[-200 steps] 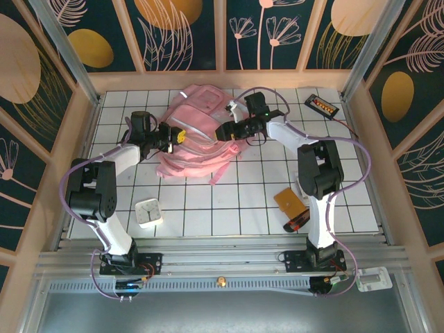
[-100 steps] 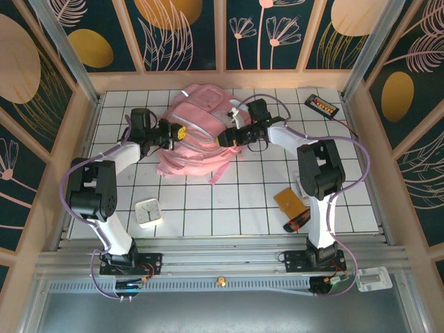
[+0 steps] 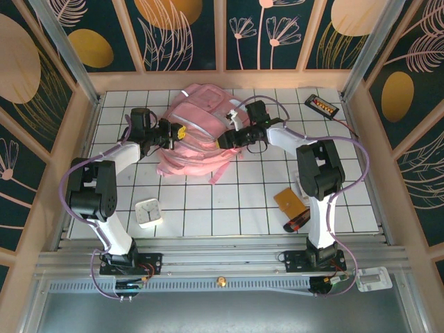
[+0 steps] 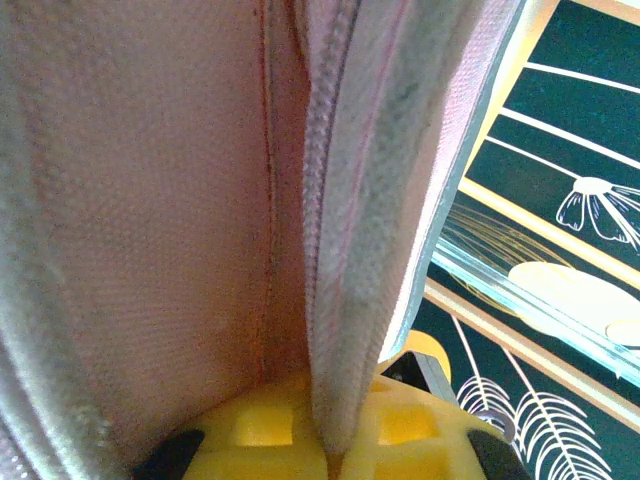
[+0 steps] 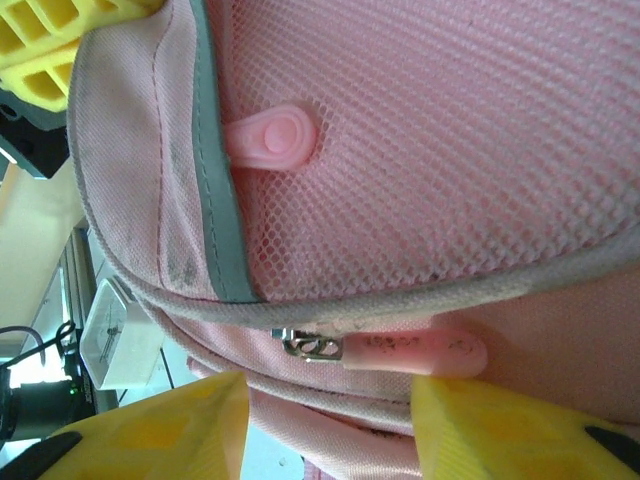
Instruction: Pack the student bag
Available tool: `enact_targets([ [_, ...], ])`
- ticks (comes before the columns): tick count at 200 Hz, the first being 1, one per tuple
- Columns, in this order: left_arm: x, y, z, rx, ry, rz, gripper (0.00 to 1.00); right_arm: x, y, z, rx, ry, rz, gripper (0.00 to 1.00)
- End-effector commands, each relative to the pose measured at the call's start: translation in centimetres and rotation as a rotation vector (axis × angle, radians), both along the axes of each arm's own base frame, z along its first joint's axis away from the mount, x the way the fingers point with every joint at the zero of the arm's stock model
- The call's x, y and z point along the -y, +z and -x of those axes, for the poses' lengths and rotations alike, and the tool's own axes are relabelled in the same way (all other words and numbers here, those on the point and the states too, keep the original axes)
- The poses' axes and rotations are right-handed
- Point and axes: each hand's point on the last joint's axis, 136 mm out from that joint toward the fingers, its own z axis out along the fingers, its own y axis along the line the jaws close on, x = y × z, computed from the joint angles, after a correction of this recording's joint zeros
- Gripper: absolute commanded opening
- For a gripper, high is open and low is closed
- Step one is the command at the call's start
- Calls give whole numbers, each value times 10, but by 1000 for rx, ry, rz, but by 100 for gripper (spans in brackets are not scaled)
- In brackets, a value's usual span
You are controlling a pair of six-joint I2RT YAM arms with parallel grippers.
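Right jaws have narrowed, half-parted astride the zipper pull (image 5: pixel 415 350) of the student bag (image 3: pixel 198 125) at upper centre of the counter (image 3: pixel 243 201); left jaws stay clenched on its edge, bracing it.

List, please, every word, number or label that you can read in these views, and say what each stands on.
No text can be read outright.
On the pink zip pull of the student bag: faint print, too blurred to read.
On the white clock: dial marks, too small to read.
On the black device at the far right: orange markings, too small to read.
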Motion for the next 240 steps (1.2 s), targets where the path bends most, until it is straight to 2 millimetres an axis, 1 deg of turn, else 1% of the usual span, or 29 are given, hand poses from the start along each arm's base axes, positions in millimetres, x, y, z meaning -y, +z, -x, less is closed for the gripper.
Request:
enact_targets([
  [1,5,48,-8,144,-4,50,0,7,8,1,10,-23,6,59],
  [10,6,47,-7,140,-5,49,0,11,10,-3,-2,-41,-10,69],
  [11,5,53,-6,152,-5,51,0,11,10,-4,-2,-43,-11,69],
  [13,5,58,-5,161,-6,53,0,12,11,-5,0,-46,-15,71],
  [24,5,61,-4,165,-7,53,0,16,14,-12,2,-62,-34,78],
  [41,5,63,-3,164,-10,48,0,17,18,-22,17,-66,-55,79],
  [61,6,66,-2,162,-16,47,0,11,19,-26,18,-45,-68,79],
  [84,6,70,-4,161,-18,41,0,2,19,-19,13,-9,-89,76],
  [110,6,71,-6,160,-19,37,0,-9,16,0,5,45,-96,72],
  [138,6,73,-7,162,-17,36,0,-9,6,9,9,53,-63,69],
  [172,5,73,-6,160,-17,32,0,-4,1,6,34,33,-17,63],
  [199,5,72,-5,158,-14,30,0,-1,-7,2,72,9,46,61],
  [214,5,73,-5,159,-11,31,0,0,-13,0,95,3,83,52],
  [222,5,72,-5,158,-9,32,0,1,-17,0,101,3,103,48],
  [240,5,73,-6,160,-6,31,0,3,-22,-1,118,-4,129,46],
])
